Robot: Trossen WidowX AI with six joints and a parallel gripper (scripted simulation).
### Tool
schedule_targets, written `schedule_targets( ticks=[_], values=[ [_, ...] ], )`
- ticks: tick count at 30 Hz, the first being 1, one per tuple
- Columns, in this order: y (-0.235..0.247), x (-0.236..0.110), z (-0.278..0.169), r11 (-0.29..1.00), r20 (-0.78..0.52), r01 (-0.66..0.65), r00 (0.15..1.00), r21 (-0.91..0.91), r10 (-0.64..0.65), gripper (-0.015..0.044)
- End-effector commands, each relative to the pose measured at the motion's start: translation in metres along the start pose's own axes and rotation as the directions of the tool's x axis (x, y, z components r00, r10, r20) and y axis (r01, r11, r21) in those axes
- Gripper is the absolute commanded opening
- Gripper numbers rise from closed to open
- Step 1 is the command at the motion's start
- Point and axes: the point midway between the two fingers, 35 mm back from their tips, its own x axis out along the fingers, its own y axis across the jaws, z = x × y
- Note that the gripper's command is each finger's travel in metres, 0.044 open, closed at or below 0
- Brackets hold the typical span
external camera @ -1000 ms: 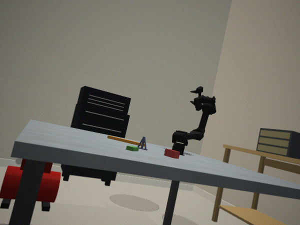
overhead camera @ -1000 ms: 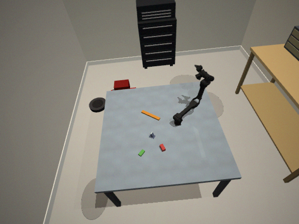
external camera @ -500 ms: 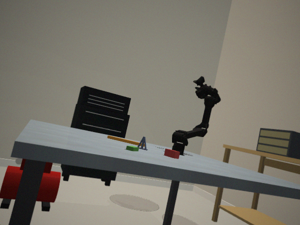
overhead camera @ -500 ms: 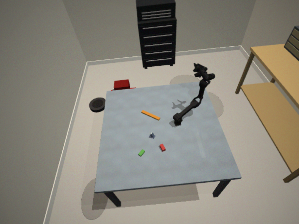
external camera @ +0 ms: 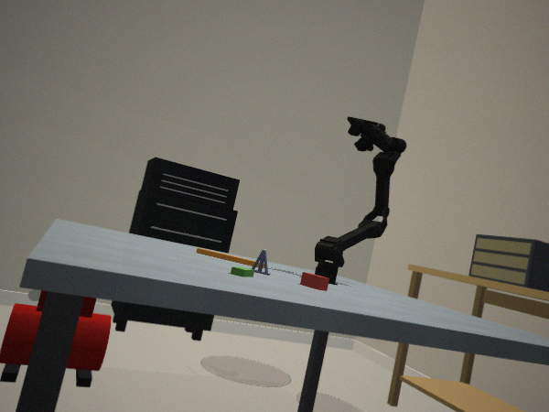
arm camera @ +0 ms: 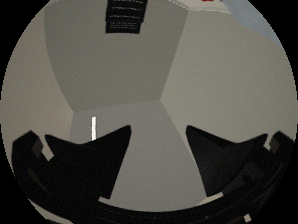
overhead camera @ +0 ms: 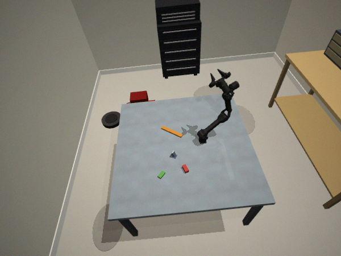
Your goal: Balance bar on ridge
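The orange bar (overhead camera: 171,131) (external camera: 224,256) lies flat on the grey table (overhead camera: 142,193) (external camera: 114,270), left of the arm's base. The small blue-grey ridge (overhead camera: 173,155) (external camera: 261,263) stands upright on the table, apart from the bar, nearer the front. My gripper (overhead camera: 219,75) (external camera: 352,121) (arm camera: 158,129) is raised high above the table's far right part, far from both, pointing away toward the room's back wall. Its fingers are open with nothing between them. The wrist view shows the wall, the floor and the cabinet.
A green block (overhead camera: 161,174) (external camera: 242,271) and a red block (overhead camera: 185,168) (external camera: 315,280) lie on the table near the ridge. A black drawer cabinet (overhead camera: 178,40) (external camera: 183,206) (arm camera: 128,6) stands at the back wall. A wooden bench (overhead camera: 310,114) stands to the right.
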Motion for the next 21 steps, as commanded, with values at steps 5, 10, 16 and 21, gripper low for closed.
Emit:
schedule_targets(
  ticks=[5, 10, 16, 21],
  values=[
    [-0.093, 0.007, -0.042, 0.894, -0.067, 0.076, 0.991, -0.441, -0.117, 0.0315],
    [-0.149, 0.011, -0.052, 0.753, -0.067, 0.108, 0.978, -0.649, -0.198, 0.0315],
    [-0.196, 0.012, -0.054, 0.571, -0.075, 0.101, 0.958, -0.815, -0.277, 0.0315],
    [-0.251, 0.017, -0.044, 0.362, -0.025, 0.119, 0.929, -0.924, -0.369, 0.0315]
  ],
)
